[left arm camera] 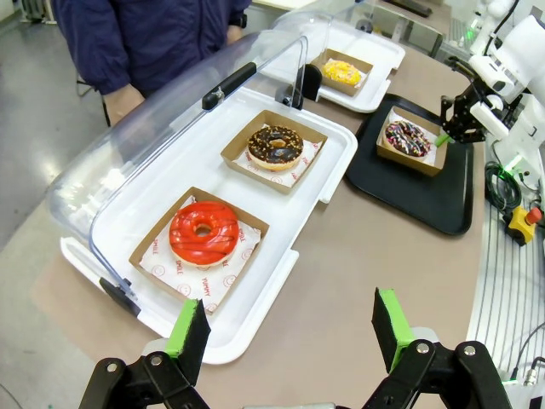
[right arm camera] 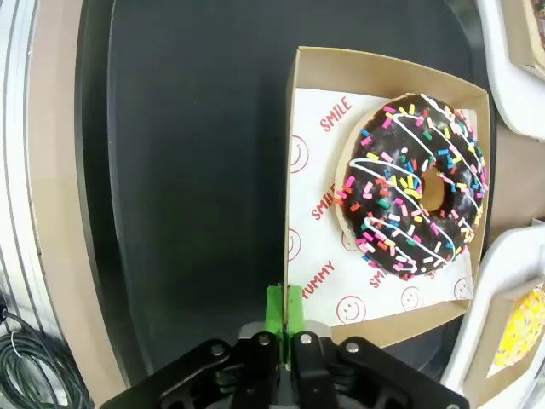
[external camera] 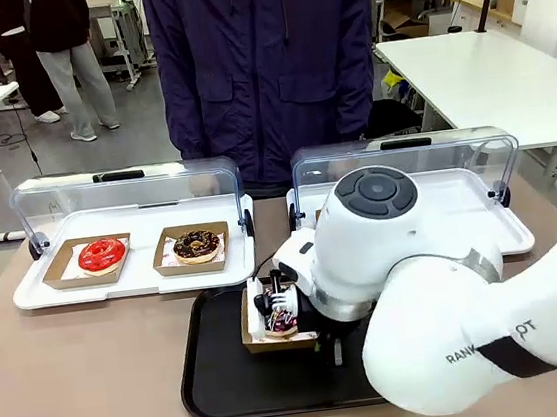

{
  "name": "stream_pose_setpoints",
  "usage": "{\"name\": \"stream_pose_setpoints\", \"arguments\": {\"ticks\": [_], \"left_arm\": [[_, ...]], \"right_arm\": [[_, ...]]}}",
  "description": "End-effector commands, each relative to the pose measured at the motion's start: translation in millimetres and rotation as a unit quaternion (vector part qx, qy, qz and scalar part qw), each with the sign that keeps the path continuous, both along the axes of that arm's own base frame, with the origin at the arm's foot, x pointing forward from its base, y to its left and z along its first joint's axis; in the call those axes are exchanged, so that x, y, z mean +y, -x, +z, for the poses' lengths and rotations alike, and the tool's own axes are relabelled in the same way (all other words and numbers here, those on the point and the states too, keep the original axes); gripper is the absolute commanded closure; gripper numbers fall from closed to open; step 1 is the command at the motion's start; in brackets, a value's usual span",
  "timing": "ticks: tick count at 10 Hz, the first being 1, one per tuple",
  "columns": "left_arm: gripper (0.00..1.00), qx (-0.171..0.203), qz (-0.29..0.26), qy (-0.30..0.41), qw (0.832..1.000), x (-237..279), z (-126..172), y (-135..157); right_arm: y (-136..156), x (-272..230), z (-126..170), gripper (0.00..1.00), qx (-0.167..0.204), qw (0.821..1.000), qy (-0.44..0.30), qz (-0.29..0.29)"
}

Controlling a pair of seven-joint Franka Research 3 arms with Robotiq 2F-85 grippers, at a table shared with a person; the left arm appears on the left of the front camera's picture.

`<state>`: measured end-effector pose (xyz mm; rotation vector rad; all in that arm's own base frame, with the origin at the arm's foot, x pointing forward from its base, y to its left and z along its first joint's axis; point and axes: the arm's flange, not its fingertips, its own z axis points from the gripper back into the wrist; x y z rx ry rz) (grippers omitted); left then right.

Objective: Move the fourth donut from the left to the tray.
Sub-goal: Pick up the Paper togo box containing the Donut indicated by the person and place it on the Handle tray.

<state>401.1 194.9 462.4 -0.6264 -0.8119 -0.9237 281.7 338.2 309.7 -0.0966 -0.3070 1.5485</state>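
Sprinkled donut (right arm camera: 415, 187) sits over the tray (right arm camera: 187, 170); our right gripper (right arm camera: 284, 308) pinches its cardboard holder (right arm camera: 294, 153), sparing the glaze.

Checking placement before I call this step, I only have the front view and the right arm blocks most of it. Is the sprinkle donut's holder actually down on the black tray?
Observer: Not yet. In the left wrist view the cardboard holder is still held just over the tray, sprinkle donut on it.
Operator: Right gripper let go?
Observer: No. The right gripper is shut on the holder's side wall; right wrist view shows the green pads pinched together over the cardboard edge.
Operator: Left arm anywhere near?
Observer: No. The left gripper is open above the table's near edge, by the white tray with the red donut.
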Motion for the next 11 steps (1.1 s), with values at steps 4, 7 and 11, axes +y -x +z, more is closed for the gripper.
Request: {"name": "stream_pose_setpoints", "arguments": {"ticks": [4,7,11], "left_arm": [[0.00,-0.011,-0.006,0.006,1.000,0,1,0],[0.00,-0.011,-0.006,0.006,1.000,0,1,0],[0.00,-0.011,-0.006,0.006,1.000,0,1,0]], "right_arm": [[51,-45,-32,0.98,-0.025,1.000,0.002,-0.018],[46,-51,-29,0.42,-0.019,1.000,0.002,-0.017],[53,-52,-1,0.00,-0.032,0.999,-0.004,-0.025]]}}
